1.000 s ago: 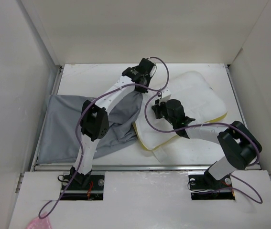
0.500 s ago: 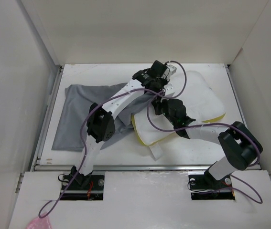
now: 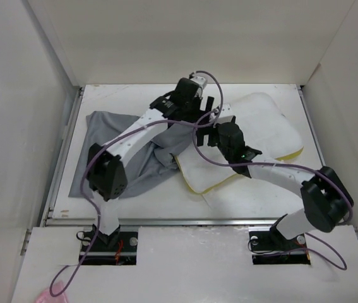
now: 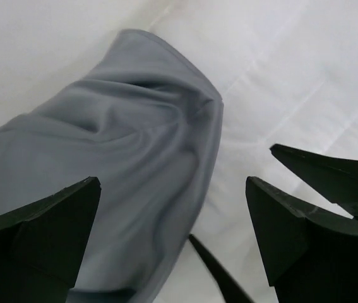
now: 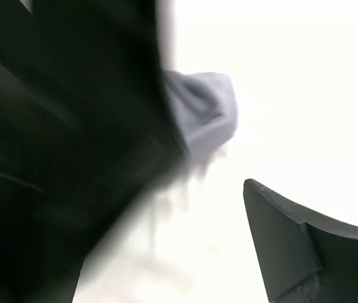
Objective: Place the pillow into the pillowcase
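The pillowcase lies wrinkled on the left half of the worktop. Its right end is bunched up against the near left corner of the pillow. The pillow lies outside the case on the right half, set at a slant, and its yellow trim runs along the near edge.

The left arm reaches across the grey cloth, and the left claw hangs over the spot where cloth and pillow meet. In the left wrist view its fingers stand wide apart. A fold of the pillowcase lies below the gap and nothing is pinched between them.

The right claw sits just beside the left one, over the pillow's left end. The right wrist view is blurred, with a dark mass across its left side. The one clear finger stands far out to the side, with white showing in the gap and a tuft of grey cloth beyond. This claw also looks open and has nothing in its grip.
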